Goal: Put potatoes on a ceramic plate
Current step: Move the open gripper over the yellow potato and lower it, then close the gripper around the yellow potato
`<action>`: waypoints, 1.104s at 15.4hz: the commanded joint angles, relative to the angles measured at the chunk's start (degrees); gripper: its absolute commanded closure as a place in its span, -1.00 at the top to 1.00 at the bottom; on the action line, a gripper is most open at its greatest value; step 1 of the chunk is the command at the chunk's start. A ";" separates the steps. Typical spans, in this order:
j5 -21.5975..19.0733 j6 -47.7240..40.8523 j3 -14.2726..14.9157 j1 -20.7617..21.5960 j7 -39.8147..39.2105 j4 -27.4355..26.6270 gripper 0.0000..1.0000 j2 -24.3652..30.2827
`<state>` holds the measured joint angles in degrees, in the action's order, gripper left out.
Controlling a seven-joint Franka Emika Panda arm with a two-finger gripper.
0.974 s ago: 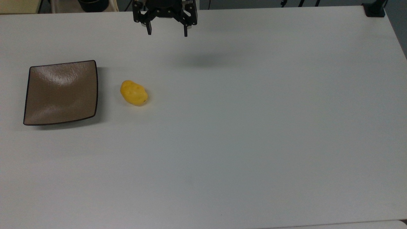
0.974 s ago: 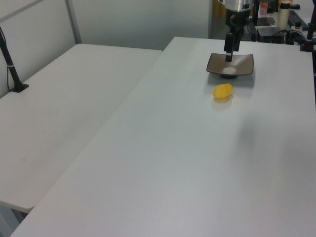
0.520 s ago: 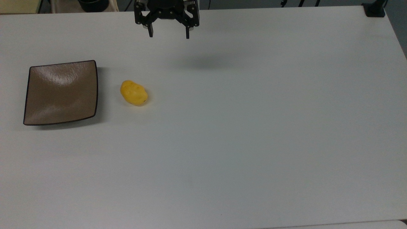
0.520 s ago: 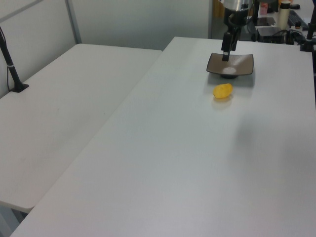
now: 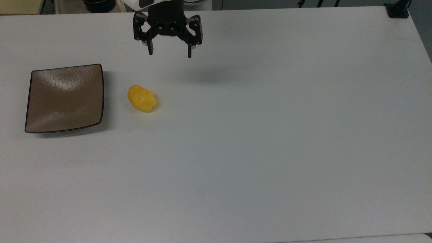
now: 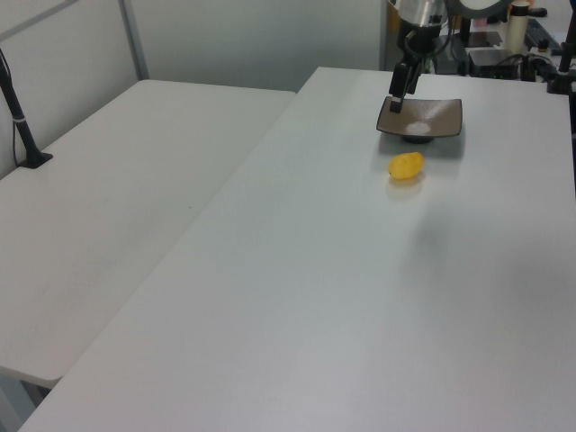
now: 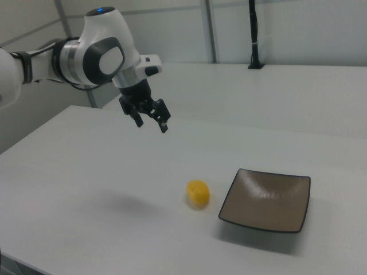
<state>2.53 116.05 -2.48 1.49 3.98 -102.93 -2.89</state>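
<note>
White table [image 5: 270, 135] bears potato [image 5: 142, 98] beside ceramic plate [image 5: 64, 98]; tool [image 7: 150, 122] spread above.

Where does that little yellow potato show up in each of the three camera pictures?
Top view: the potato lies left of centre on the white table, just right of the brown plate.
Left view: the potato sits upper right, just below the plate.
Right view: the potato is below centre, just left of the plate.
Shared landmark: the brown square plate beside it.
</note>
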 commanded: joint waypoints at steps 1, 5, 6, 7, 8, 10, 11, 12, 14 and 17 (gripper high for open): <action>1.86 5.14 0.28 -0.96 -3.95 -0.96 1.00 -1.85; 1.86 5.60 0.28 -1.84 -18.98 -1.04 1.00 -4.93; 2.13 5.60 0.28 -1.93 -22.23 -1.04 1.00 -5.63; 3.17 5.60 0.28 -1.93 -26.00 -1.31 1.00 -6.42; 4.75 5.68 0.28 -1.93 -29.52 -1.48 1.00 -7.30; 8.09 5.68 0.37 -2.01 -34.19 -1.48 1.00 -8.97; 9.41 5.68 0.37 -2.27 -35.69 -1.48 1.00 -9.33; 10.29 5.77 0.37 -2.71 -37.27 -1.48 1.00 -9.68; 11.44 6.38 0.54 -3.15 -40.44 -1.48 1.00 -10.55; 12.76 8.40 0.63 -3.59 -43.34 -1.48 1.00 -12.84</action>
<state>13.51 121.35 -2.24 -1.79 -35.67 -103.88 -14.04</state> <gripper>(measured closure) 0.000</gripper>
